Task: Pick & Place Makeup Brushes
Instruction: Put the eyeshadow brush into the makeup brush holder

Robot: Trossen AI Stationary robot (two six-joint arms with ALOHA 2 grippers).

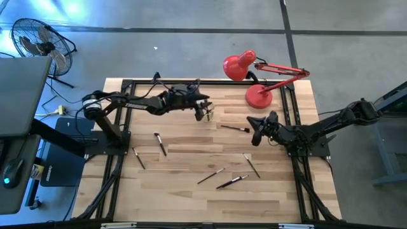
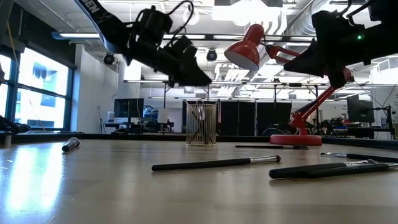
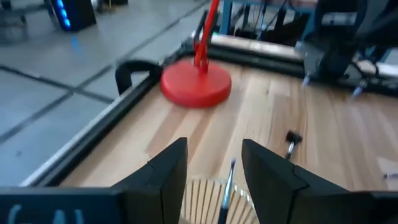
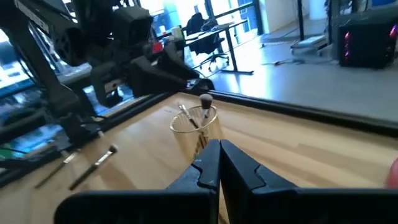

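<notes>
Left gripper hangs over the glass cup near the table's back edge, fingers spread apart, grasping nothing. Two makeup brushes stand in the cup; the other makeup brushes lie scattered flat on the wooden table. Right gripper hovers above the right side near the red lamp, clenched, empty.

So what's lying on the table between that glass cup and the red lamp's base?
One makeup brush lies on the wood between the cup and the lamp base, slightly nearer the viewer; the overhead view shows it best.
</notes>
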